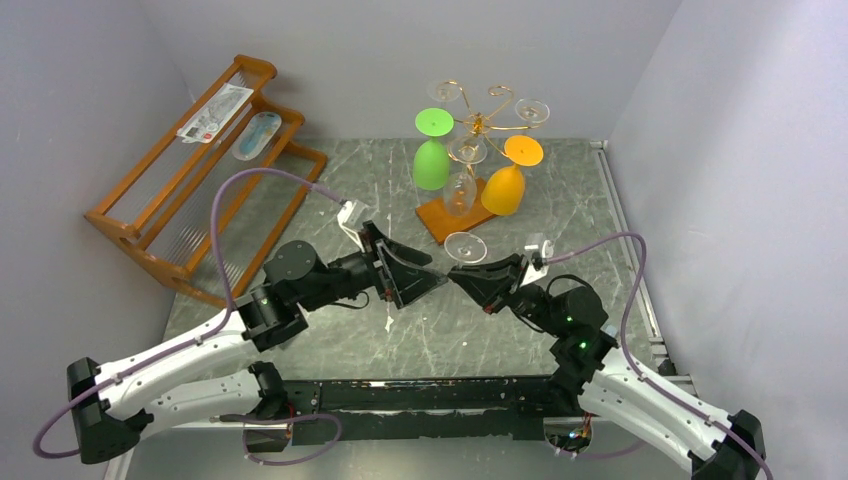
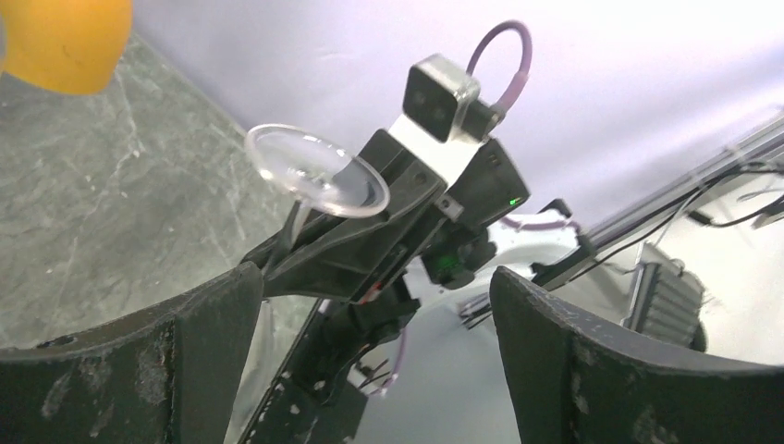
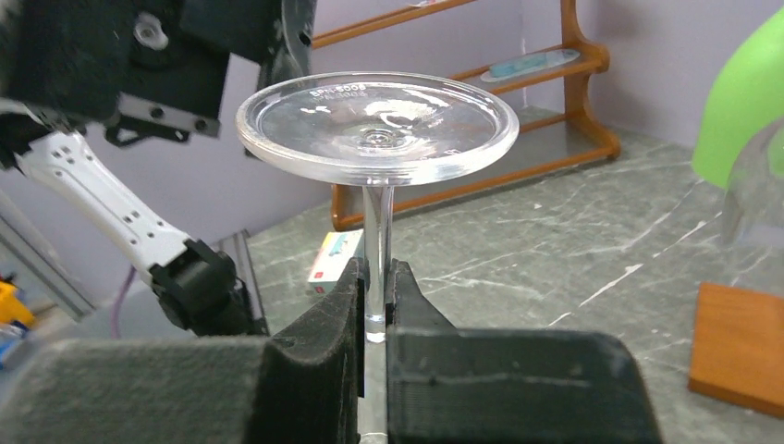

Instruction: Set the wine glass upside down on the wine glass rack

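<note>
A clear wine glass (image 1: 465,247) is held upside down, foot up, by its stem. My right gripper (image 1: 468,277) is shut on that stem; in the right wrist view the fingers (image 3: 324,324) pinch the stem (image 3: 375,231) below the round foot (image 3: 377,125). The bowl is hidden below the fingers. My left gripper (image 1: 436,281) is open and empty, facing the right gripper from the left; the glass foot (image 2: 316,171) shows beyond its spread fingers (image 2: 213,324). The gold wire rack (image 1: 481,122) on its brown base (image 1: 441,216) stands behind, at the table's far side.
On the rack hang a green glass (image 1: 431,160), an orange glass (image 1: 505,186) and three clear glasses (image 1: 460,192). An orange-brown slatted shelf (image 1: 195,180) stands at the far left with packets on it. A small box (image 3: 335,257) lies on the table.
</note>
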You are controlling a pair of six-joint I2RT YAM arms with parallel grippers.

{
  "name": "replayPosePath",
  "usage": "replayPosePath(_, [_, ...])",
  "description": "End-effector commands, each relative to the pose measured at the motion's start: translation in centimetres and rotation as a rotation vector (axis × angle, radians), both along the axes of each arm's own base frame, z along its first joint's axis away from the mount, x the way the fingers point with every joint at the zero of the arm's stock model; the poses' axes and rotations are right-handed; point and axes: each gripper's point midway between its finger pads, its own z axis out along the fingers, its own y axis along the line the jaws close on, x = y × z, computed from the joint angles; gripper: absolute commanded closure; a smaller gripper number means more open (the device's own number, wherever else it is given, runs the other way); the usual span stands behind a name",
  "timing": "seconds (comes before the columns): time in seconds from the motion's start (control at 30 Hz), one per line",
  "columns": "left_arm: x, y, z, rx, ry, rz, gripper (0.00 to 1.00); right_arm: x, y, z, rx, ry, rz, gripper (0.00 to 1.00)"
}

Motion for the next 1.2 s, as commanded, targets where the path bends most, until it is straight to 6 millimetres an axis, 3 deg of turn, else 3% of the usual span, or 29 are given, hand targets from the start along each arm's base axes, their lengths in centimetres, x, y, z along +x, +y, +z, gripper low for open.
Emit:
replayPosePath(0.0, [0.3,1.2,3.6,-0.127,0.065,0.051,0.04,-0.2,0.2,3.0,-0.046,-0.22,-0.002,1.0])
replayPosePath(0.2, [1.7,0.5,1.3,-0.088,0.369,0.122,0.04,0.0,0.4,3.5,-0.091,-0.327,-0.015,1.0])
replayPosePath(0.43, [2.8,-0.7,0.6,-0.051,0.431,0.095,0.09,-0.3,0.7,3.3,-0.099,-0.339,0.011,1.0])
replayPosePath(0.53, [3.7,-0.2,0.1,-0.075,0.451,0.104,0.19,-0.6,0.7,3.1,-0.089,-0.333,0.025,1.0])
replayPosePath(0.73, [3.6,-0.5,-0.6,-0.12,0.518,0.001,0.52,-0.5,0.9,2.4,-0.098,-0.323,0.033,1.0])
replayPosePath(0.83, [3.4,-0.8,-1.0,-0.121,0.531,-0.044,0.6,-0.3,1.2,2.0,-0.11,-0.312,0.037,1.0])
replayPosePath(1.0, [2.8,-1.1,-1.0,-0.126,0.53,-0.108,0.63,0.1,1.3,1.7,-0.115,-0.299,0.027,1.0])
replayPosePath(1.13, [2.3,-1.1,-0.9,-0.14,0.526,-0.159,0.79,0.5,1.3,1.3,-0.116,-0.274,0.012,1.0])
replayPosePath(1.17, [2.1,-1.0,-0.6,-0.15,0.52,-0.182,0.9,0.7,1.3,1.1,-0.118,-0.254,0.008,1.0])
